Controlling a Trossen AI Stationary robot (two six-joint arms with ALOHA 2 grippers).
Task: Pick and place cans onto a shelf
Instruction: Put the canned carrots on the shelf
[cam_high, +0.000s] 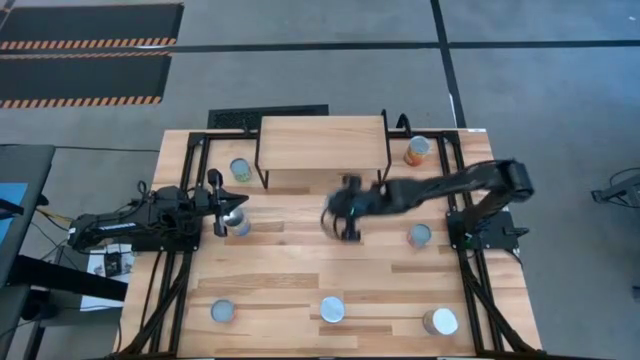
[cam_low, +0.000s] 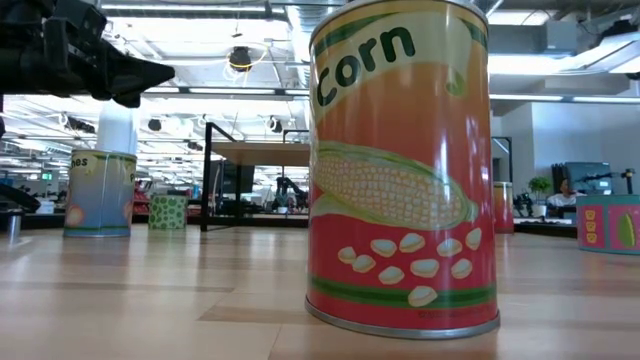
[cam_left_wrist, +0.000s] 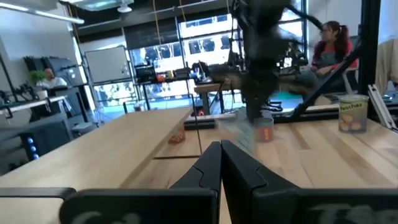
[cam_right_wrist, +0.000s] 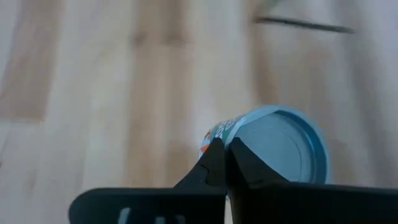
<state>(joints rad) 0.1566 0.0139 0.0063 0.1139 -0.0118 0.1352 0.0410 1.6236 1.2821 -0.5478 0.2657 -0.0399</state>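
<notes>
The shelf (cam_high: 322, 140), with a light wood top on black legs, stands at the table's far middle with nothing on it. Several cans stand on the table. My right gripper (cam_high: 340, 214) is shut on a can, in front of the shelf; that can also shows in the left wrist view (cam_left_wrist: 264, 132). My left gripper (cam_high: 240, 203) is shut and holds nothing. It hovers beside a can (cam_high: 238, 224) at the table's left. My right gripper's shut fingertips (cam_right_wrist: 214, 163) hold the can's rim (cam_right_wrist: 233, 134). The can hangs in the air.
Other cans: one left of the shelf (cam_high: 240, 168), an orange one right of it (cam_high: 417, 150), one at the right (cam_high: 420, 235), and three along the near edge (cam_high: 222, 312), (cam_high: 332, 310), (cam_high: 440, 321). The corn can (cam_low: 400, 170) fills the low view. A person (cam_left_wrist: 329, 46) sits beyond the table.
</notes>
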